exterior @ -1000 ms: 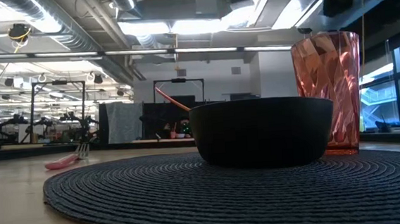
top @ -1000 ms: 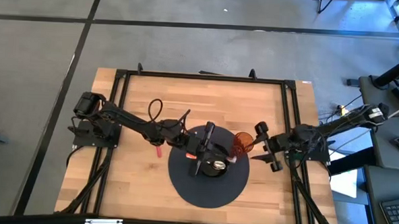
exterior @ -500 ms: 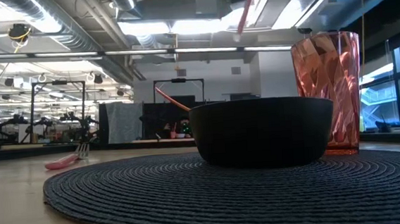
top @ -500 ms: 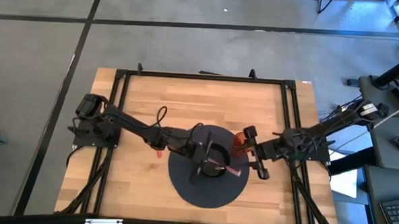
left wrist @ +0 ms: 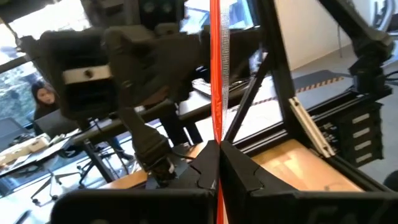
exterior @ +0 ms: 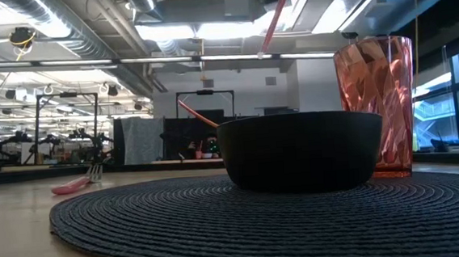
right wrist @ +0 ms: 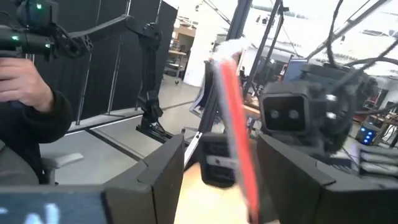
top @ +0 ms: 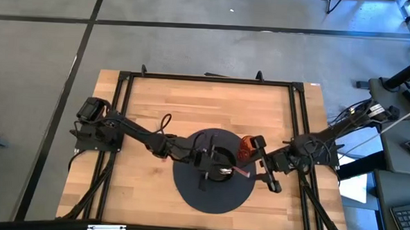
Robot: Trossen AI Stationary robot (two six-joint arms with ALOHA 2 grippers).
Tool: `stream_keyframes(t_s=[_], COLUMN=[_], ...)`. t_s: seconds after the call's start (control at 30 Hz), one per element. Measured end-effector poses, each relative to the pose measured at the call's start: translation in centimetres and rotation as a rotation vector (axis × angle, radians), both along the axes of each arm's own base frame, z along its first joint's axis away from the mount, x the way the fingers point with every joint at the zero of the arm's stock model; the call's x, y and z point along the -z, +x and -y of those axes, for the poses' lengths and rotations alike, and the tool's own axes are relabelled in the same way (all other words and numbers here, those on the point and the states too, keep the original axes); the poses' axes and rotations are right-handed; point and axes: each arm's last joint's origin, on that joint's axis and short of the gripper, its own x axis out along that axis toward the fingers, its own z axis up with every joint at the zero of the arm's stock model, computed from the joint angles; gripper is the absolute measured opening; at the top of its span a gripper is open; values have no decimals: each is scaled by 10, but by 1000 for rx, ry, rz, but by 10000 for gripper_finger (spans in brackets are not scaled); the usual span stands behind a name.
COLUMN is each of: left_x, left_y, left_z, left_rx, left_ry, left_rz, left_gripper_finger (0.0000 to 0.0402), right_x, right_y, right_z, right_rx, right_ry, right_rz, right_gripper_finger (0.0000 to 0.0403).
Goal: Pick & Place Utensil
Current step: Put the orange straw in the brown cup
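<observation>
A long pink-red utensil (top: 240,173) is held above the black bowl (top: 220,165), which stands on a round dark placemat (top: 208,191). In the low view the utensil (exterior: 274,18) slants down from the picture's top, over the bowl (exterior: 300,149). My left gripper (top: 220,170) reaches in from the table's left and is shut on the utensil. My right gripper (top: 259,166) comes from the right and is open; the utensil (right wrist: 239,143) runs between its fingers, and I see no touch. A pink tumbler (top: 249,146) stands beside the bowl. A pink fork (exterior: 75,185) lies on the table. My left gripper pinches the utensil's shaft (left wrist: 217,134) between its two fingers (left wrist: 204,163). The shaft runs on along the fingers and out past their tips, toward my right gripper. The utensil is lifted clear, above the bowl.
The tumbler (exterior: 376,106) stands at the bowl's right in the low view, close under my right arm. Black frame rails (top: 298,126) run along the table's sides. A person's hand and sleeve (right wrist: 28,93) show in the room beyond.
My left gripper has come down a little over the bowl and turned, so the utensil now points at my right gripper and shows high in the low view. My right gripper has moved left and nearer, toward the bowl, its fingers still open around the utensil's free end.
</observation>
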Motion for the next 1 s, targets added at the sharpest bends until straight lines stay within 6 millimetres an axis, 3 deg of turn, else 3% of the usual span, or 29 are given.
stream_keyframes(t_s=[0.33, 0.47, 0.73, 1.0], left_x=[1, 1, 2, 5], left_y=[2, 2, 1, 1], left_z=[-8, -6, -5, -5], left_rx=[-21, -15, -14, -15], left_ry=[-13, -11, -4, 0], left_rz=[-13, -14, -16, -53], left_gripper_finger=[2, 2, 2, 9], right_x=[-3, -3, -1, 0], right_y=[13, 13, 13, 13], right_z=[-7, -7, -7, -6], right_rx=[3, 3, 6, 13], right_ry=[-2, -4, -38, -39], right_rz=[-16, -14, -22, -26], right_gripper_finger=[187, 142, 14, 5])
